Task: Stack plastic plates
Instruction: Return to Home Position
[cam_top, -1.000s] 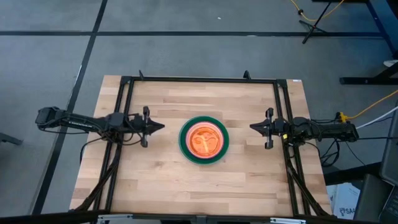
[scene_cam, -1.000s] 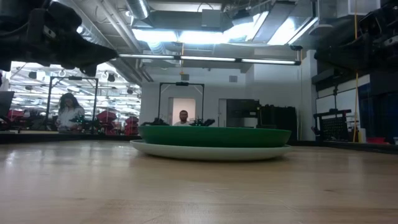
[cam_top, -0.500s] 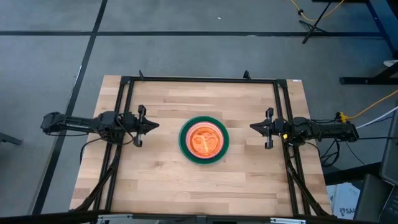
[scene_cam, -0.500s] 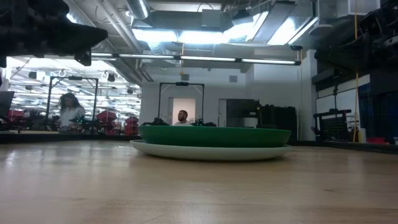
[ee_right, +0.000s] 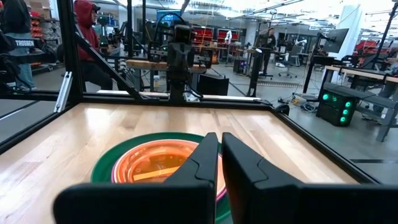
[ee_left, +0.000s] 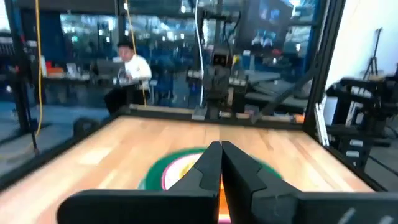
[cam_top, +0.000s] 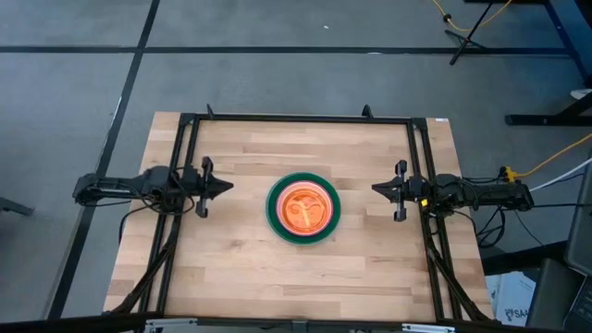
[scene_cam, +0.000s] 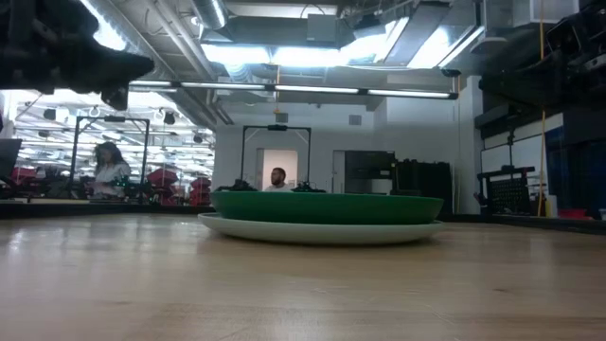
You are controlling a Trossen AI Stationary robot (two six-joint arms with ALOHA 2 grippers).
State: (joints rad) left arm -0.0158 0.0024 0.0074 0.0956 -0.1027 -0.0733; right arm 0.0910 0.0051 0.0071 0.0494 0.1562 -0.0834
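The plastic plates (cam_top: 303,209) sit in one stack at the table's middle: a dark green large plate (scene_cam: 327,206) over a pale one resting on the wood, with magenta, peach and translucent orange ones nested inside (ee_right: 155,163). The lime and pink-red plates do not show separately. My left gripper (cam_top: 226,186) hovers shut to the left of the stack; my right gripper (cam_top: 376,189) hovers shut to its right. Both point at the stack and touch nothing.
A black frame (cam_top: 296,118) runs along the table's far edge and both sides. Bare wood lies all around the stack. People (ee_left: 130,65) and benches show in the room beyond the table.
My left gripper has drawn back toward the table's left edge, away from the stack, staying shut. The stack and my right arm have kept still.
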